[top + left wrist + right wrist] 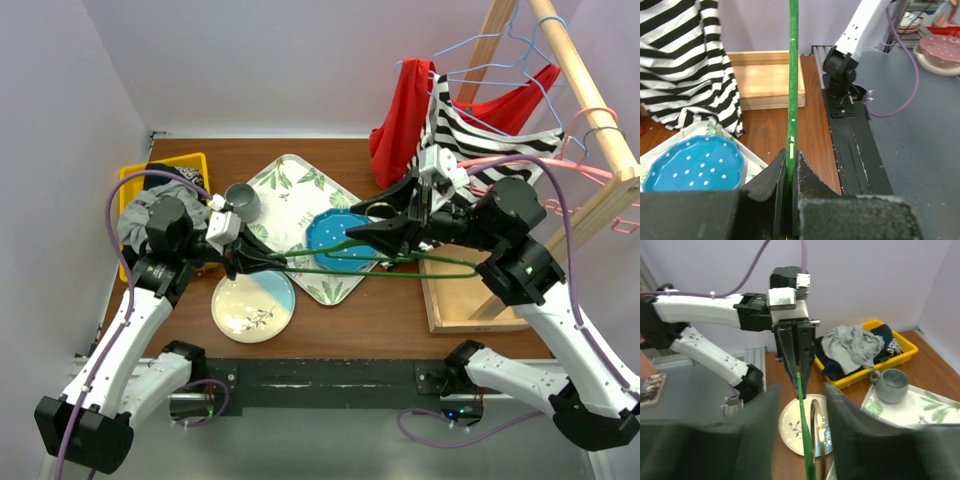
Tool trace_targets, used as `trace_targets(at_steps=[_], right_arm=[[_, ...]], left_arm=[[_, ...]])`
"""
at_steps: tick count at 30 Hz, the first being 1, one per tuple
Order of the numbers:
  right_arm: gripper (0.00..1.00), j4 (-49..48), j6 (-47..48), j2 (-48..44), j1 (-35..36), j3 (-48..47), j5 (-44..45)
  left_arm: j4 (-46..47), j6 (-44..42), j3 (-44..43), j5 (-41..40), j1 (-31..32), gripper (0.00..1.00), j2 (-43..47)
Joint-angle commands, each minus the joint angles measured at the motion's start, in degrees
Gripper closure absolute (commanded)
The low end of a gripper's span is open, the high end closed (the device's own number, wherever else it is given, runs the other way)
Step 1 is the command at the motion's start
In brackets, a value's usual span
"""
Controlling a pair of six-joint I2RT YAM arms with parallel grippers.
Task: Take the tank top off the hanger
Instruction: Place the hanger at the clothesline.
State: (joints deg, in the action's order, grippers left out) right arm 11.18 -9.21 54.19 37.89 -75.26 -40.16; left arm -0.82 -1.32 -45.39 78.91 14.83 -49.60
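Observation:
A thin green hanger [380, 270] is held at a slant above the table and carries no cloth. My left gripper [262, 262] is shut on its left end, and the left wrist view shows the green wire [791, 100] pinched between the jaws [790, 161]. My right gripper [365, 235] is open around the hanger's middle. Its blurred fingers [760, 435] stand either side of the green wire [802, 425] and the metal hook [815, 425] without touching. A black-and-white striped top [450, 130] hangs at the rack behind, and also shows in the left wrist view [685, 60].
A red garment [405, 110] and several spare hangers hang on the wooden rack [590, 110] at the right. A yellow bin [135, 185] at the left holds grey cloth [150, 205]. A leaf-print tray [290, 190] carries a grey mug [242, 200] and a blue plate [335, 235]. A cream plate [252, 305] lies nearer.

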Motion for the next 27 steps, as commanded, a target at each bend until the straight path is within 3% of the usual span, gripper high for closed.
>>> trace_targets(at_steps=[1, 2, 6, 9, 10, 17, 27], right_arm=[[0.39, 4.0, -2.6, -0.9, 0.3, -5.4, 6.7], [0.33, 4.7, -3.0, -1.2, 0.3, -6.1, 8.7], [0.22, 10.6, -4.4, -1.3, 0.3, -13.4, 18.2], [0.03, 12.6, -5.0, -0.5, 0.3, -18.9, 19.9], [0.01, 12.9, -4.9, -0.2, 0.3, -20.3, 20.1], [0.01, 14.3, -5.8, 2.4, 0.4, -30.9, 20.8], [0.01, 10.3, -6.4, -2.6, 0.3, -26.4, 19.3]], left_arm=[[-1.5, -1.8, -2.1, -5.3, 0.3, 1.00, 0.5], [-2.0, -2.6, -2.1, -6.0, 0.3, 1.00, 0.6], [-0.1, 0.3, -2.2, -14.6, 0.4, 1.00, 0.9], [2.9, 0.9, -3.7, -20.2, 1.2, 1.00, -0.7], [2.8, 0.9, -5.3, -21.5, 1.5, 1.00, -1.4], [-8.1, -6.4, -17.8, -32.9, 3.9, 1.00, -14.3], [-0.7, -5.1, -31.8, -34.9, 9.3, 1.00, -31.8]])
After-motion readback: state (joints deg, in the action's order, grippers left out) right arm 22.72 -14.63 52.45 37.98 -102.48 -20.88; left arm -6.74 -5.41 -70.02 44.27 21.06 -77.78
